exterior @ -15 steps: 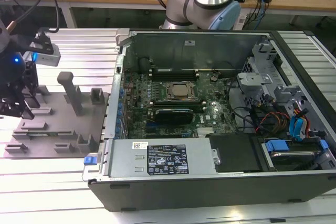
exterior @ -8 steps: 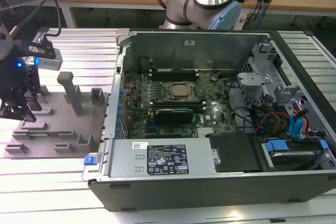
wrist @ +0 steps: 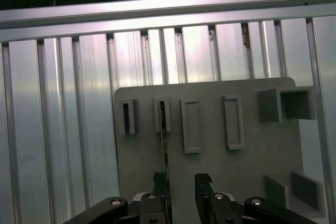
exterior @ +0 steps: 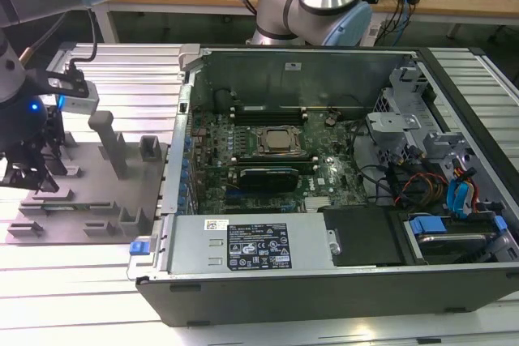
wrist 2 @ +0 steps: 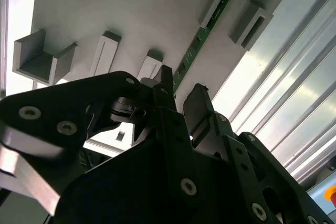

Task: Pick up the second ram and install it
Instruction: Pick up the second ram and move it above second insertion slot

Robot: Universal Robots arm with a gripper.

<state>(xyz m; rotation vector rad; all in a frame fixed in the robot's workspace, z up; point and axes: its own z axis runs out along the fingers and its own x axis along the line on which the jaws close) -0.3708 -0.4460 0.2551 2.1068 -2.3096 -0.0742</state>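
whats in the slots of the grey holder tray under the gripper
In the first wrist view the second ram stands on edge in one slot of the grey holder tray. Its near end is hidden behind the open gripper.

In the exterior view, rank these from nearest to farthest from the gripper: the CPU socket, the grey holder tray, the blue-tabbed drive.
1. The grey holder tray, directly beneath the gripper, at the exterior view's left.
2. The CPU socket, near the view's middle.
3. The blue-tabbed drive, far over at the exterior view's right.
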